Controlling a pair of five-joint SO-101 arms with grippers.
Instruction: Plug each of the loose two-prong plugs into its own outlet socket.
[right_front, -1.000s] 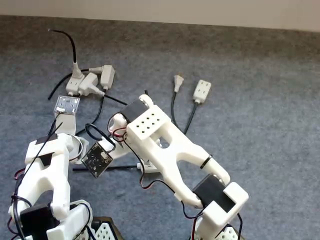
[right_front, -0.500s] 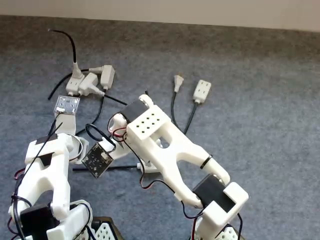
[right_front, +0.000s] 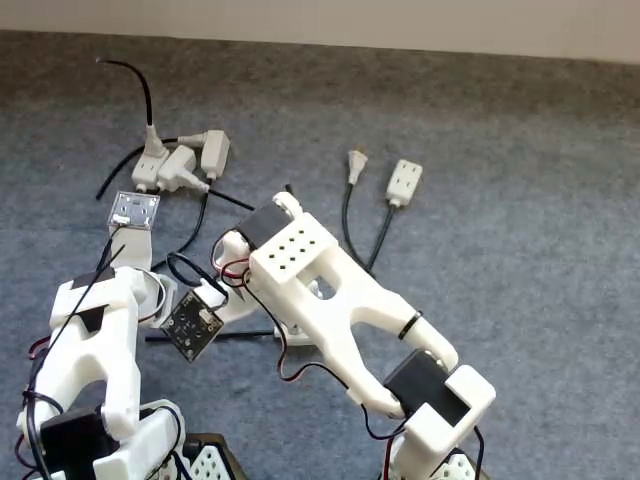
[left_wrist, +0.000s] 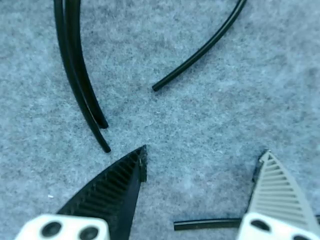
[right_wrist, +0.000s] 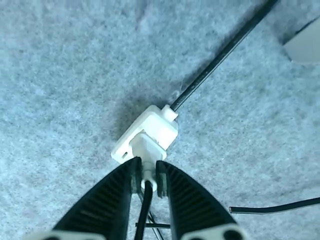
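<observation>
Right gripper clamps plug seated in outlet socket

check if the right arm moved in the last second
Yes, slightly: the right arm drifted left in the high view, away from the free outlet.

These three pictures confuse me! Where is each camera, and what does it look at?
High view: off the arms, looking down on grey carpet, left arm, right arm, loose plug, outlet socket.
Left wrist view: on the left arm, facing carpet and black cords; open left gripper shows.
Right wrist view: on the right arm, facing down; right gripper pinches a white plug at a white socket.
All share carpet and cords.
</observation>
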